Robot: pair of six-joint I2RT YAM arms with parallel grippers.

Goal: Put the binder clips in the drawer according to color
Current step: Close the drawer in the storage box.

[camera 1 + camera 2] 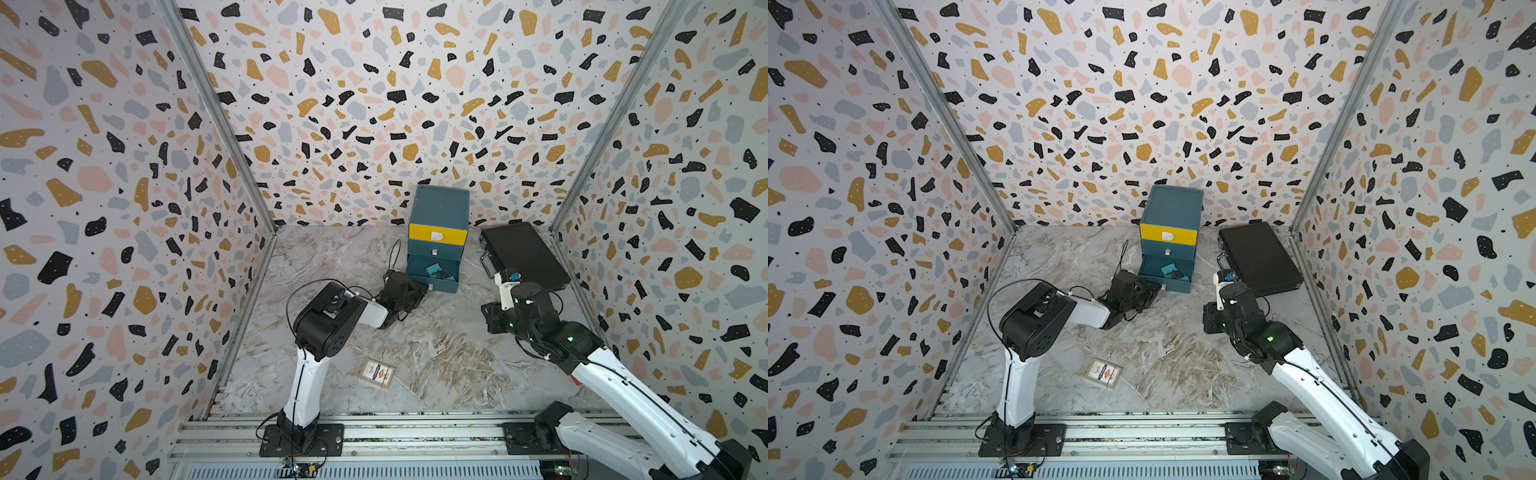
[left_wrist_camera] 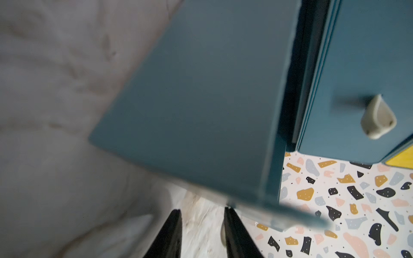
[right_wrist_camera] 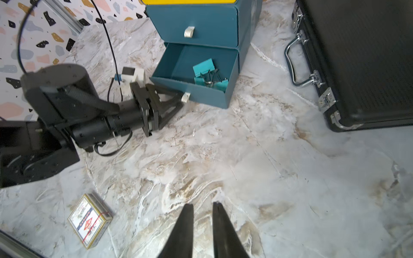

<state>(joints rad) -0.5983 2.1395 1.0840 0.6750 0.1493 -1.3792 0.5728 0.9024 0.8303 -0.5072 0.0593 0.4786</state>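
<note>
Ribbed aluminium rail (image 1: pixel 415 434), veined marble tabletop (image 1: pixel 449 353), boxy teal drawer (image 1: pixel 438 208)

At the back of the worktop (image 1: pixel 436 353), by the wall: chest of drawers (image 1: pixel 438 208). Pulled out to the front: bottom drawer (image 1: pixel 446 286), with binder clips (image 3: pixel 209 74) heaped inside, nearer its right side. At its pull: left tool (image 3: pixel 180 99). Right of the chest, lying flat: briefcase (image 1: pixel 525 253). In front of that, over bare worktop: right tool (image 3: pixel 203 206). Near the front, beside the left arm: card pack (image 1: pixel 377 372).
</note>
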